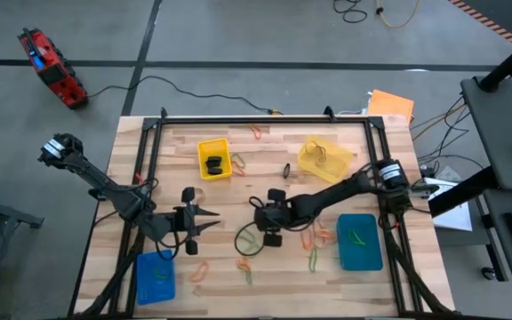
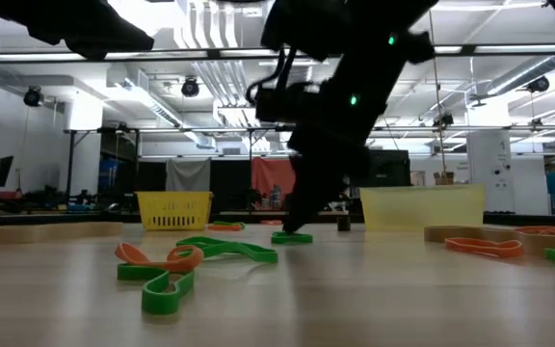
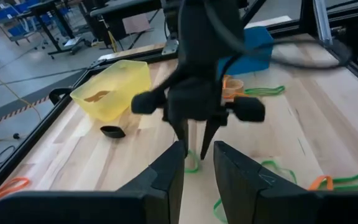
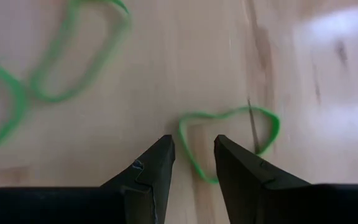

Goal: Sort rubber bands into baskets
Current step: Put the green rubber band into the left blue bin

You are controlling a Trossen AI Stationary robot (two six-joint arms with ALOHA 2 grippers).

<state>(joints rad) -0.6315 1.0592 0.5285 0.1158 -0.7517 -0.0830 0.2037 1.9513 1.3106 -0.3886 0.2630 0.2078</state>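
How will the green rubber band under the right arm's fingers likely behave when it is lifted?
The green rubber band lies flat on the table in a bent, uneven loop, so it will probably sag when lifted. It looks thin, so likely very light. The right gripper stands open just above it; its thinness may let it slip out.

Four baskets sit on the bench (image 1: 265,276): a bright yellow basket (image 1: 213,156), a pale yellow basket (image 1: 324,158), a blue basket (image 1: 155,277) and a teal basket (image 1: 360,241). Two arms work there, each ending in one hand: the left hand (image 1: 210,221) and the right hand (image 1: 262,222). The loose rubber bands (image 1: 249,240) are too small and tangled to count exactly.
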